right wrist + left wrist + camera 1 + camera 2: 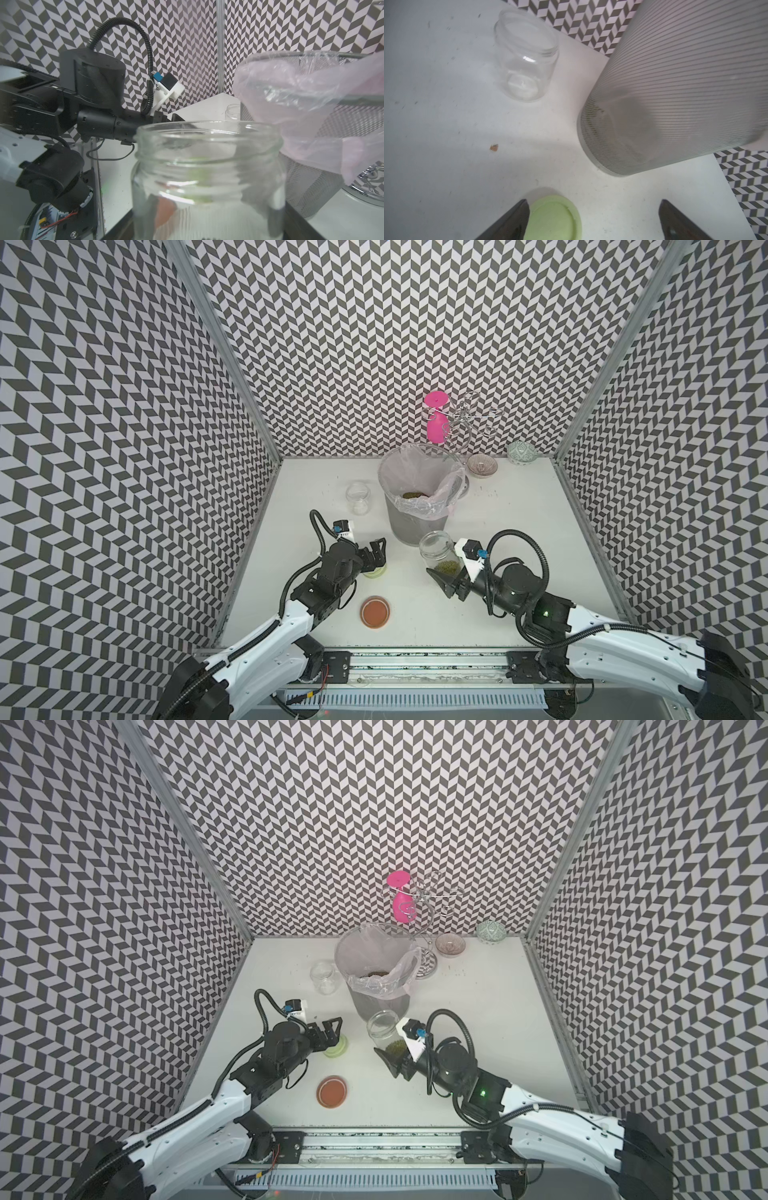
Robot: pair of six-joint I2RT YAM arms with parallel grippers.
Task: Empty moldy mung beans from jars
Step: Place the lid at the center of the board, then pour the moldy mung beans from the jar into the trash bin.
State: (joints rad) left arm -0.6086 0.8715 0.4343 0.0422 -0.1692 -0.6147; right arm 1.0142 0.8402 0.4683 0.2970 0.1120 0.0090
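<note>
White worktop [519, 531], chevron walls. Five o'clock of bin [415, 526]: right fingers [440, 580] gripping jar [434, 545] low, probably slick, fragile glass, mung beans [448, 568] loose; left fingers [512, 222] released.

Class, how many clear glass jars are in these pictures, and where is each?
2. The empty jar stands beside the grey bin; the second jar, with mung beans, is in the right gripper. None looks hidden.
</note>
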